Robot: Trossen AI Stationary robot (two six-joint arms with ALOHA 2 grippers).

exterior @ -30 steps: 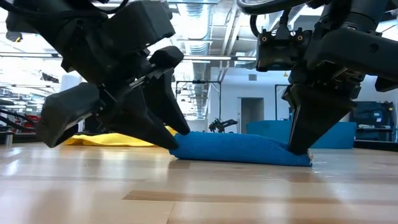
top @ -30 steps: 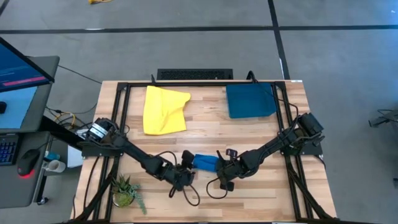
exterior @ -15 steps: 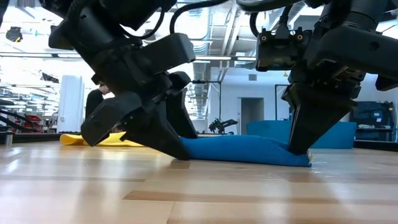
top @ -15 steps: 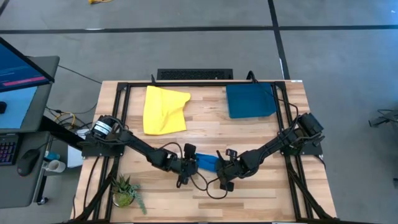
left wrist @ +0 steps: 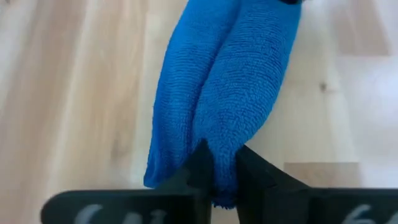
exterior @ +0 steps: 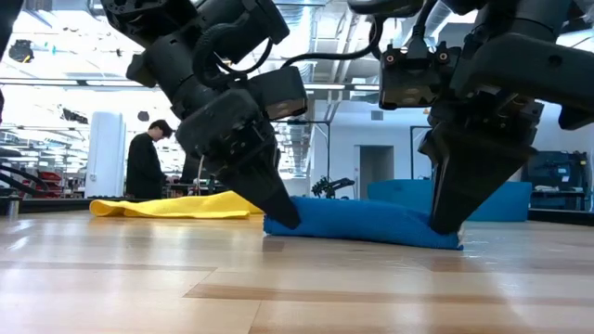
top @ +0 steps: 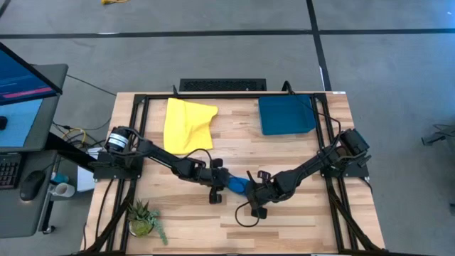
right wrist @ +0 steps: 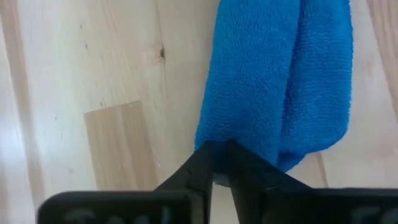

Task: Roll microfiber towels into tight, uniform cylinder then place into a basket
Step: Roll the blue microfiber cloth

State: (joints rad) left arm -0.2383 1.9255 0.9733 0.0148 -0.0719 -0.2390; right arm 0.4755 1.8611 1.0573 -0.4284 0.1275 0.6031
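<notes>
Two towels, blue (top: 237,185) and yellow (top: 187,124); one basket (top: 286,115).

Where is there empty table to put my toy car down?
Bare wood lies between the yellow towel and the basket, and along the near edge right of the plant. The middle is crowded: both pincers meet at the blue towel.

Rolled towel (top: 237,185) is lying on the counter (top: 298,220) near the front middle, between the left tool (top: 220,179) at its left end and the right tool (top: 250,192) at its right end. Second towel (top: 187,125) is lying at back left. Basket (top: 286,114) is sitting at back right. Plant (top: 144,217) is sitting at front left corner.
</notes>
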